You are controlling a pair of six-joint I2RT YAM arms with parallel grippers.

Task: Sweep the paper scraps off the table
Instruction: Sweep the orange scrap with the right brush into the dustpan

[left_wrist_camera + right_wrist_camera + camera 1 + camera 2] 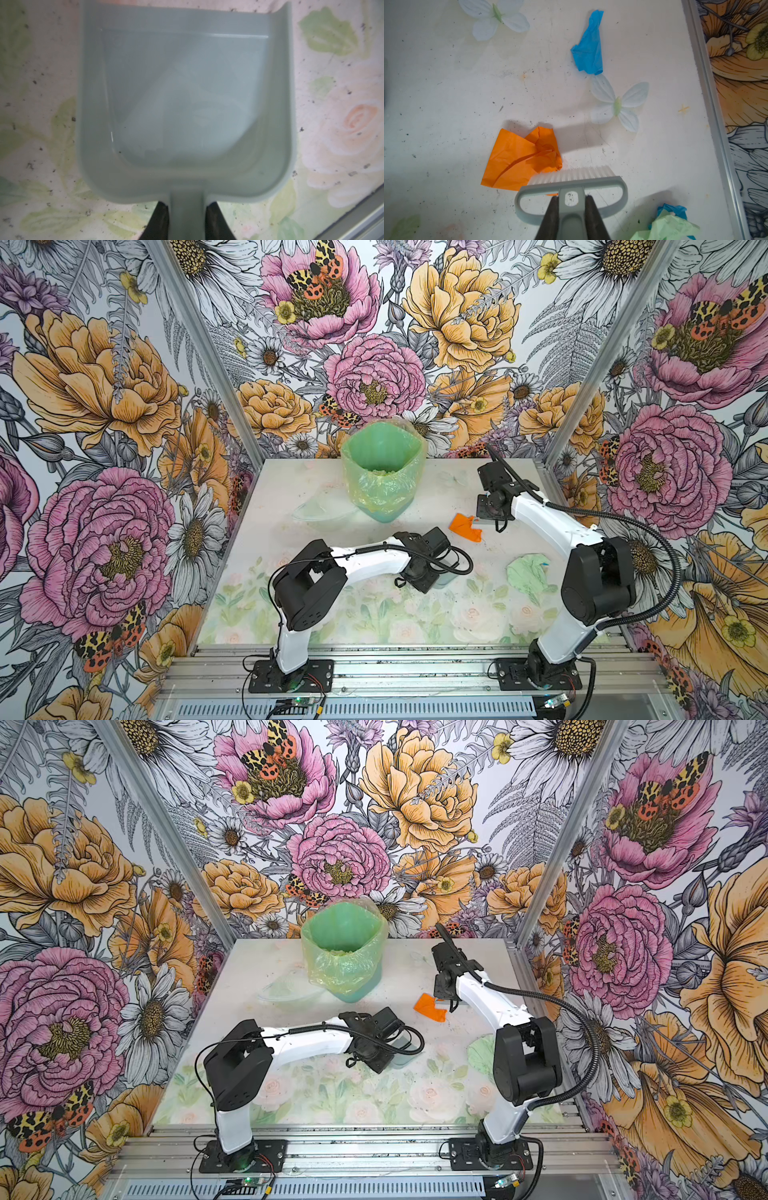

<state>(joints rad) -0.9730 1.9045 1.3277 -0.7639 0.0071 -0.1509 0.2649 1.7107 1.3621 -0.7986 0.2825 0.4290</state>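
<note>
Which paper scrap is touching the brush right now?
The orange scrap: the brush bristles meet its edge. The blue scrap and pale green scrap lie apart.

Both top views overlook the whole table (415, 614); the 2 wrist views face it closely.

My left arm (365, 562) and right arm (552, 526) wear white shells and black joints. Ribbed black cables (374, 548) trail each.
</note>
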